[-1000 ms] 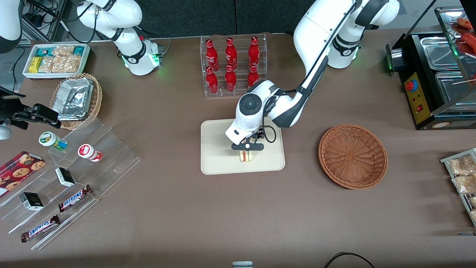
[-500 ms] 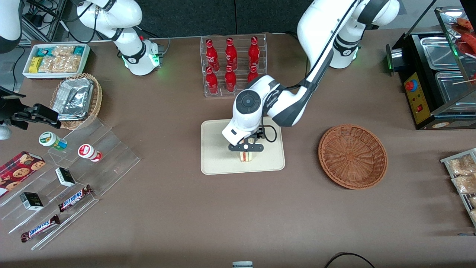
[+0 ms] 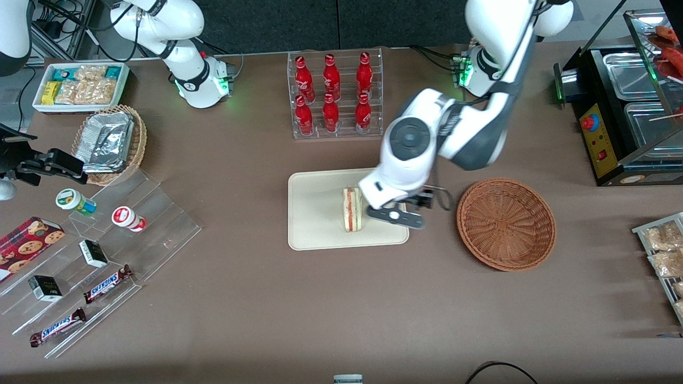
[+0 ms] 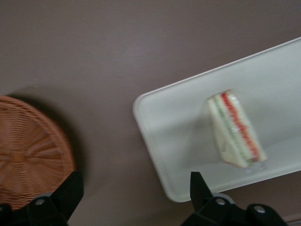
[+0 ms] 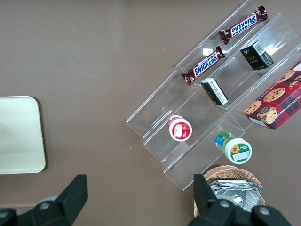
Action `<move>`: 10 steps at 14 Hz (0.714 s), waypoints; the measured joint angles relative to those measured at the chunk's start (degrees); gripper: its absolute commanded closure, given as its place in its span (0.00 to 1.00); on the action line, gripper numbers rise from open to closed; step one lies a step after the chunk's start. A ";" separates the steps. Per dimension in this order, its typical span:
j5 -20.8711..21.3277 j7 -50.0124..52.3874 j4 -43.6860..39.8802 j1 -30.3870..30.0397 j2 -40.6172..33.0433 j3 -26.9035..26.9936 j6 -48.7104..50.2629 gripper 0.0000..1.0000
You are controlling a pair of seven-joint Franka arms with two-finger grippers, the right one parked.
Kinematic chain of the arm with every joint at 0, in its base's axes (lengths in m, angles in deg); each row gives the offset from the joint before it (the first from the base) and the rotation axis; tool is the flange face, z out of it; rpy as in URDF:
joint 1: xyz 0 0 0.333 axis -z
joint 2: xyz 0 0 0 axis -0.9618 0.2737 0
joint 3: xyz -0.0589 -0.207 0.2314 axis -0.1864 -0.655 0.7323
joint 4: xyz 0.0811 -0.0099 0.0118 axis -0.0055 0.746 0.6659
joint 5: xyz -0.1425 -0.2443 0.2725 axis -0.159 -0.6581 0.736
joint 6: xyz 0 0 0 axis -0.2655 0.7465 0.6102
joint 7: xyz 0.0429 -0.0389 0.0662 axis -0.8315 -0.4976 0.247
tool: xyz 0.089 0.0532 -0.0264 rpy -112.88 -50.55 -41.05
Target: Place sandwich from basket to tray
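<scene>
The sandwich (image 3: pixel 352 209) (image 4: pixel 235 129), a pale wedge with red and green filling, lies alone on the cream tray (image 3: pixel 315 213) (image 4: pixel 178 122), near the tray's middle. The reddish-brown wicker basket (image 3: pixel 506 224) (image 4: pixel 28 155) stands beside the tray, toward the working arm's end of the table, with nothing in it. My gripper (image 3: pixel 395 217) (image 4: pixel 135 193) hovers above the tray's rim between sandwich and basket. It is open, with wide-spread fingers (image 4: pixel 70 188) holding nothing and only the tabletop and a tray corner between them.
A clear rack of red bottles (image 3: pixel 333 93) stands farther from the front camera than the tray. Toward the parked arm's end are acrylic steps with snacks (image 3: pixel 101 240), a tan basket of foil trays (image 3: pixel 109 141) and a white bin (image 3: pixel 80 85). A black warmer (image 3: pixel 629 106) sits at the working arm's end.
The gripper was down over the sandwich on the tray; it has let go, risen and swung toward the basket. The sandwich stays on the tray, now fully uncovered.
</scene>
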 measured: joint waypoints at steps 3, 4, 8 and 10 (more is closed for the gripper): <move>0.00 -5.63 0.08 -0.10 -2.39 6.89 5.16 0.00; -0.06 -5.95 0.14 -0.16 -2.83 9.10 5.67 0.00; -4.14 -8.83 0.66 -0.40 -3.84 16.84 5.81 0.00; -5.27 -10.14 1.20 -0.45 -4.31 18.83 5.81 0.00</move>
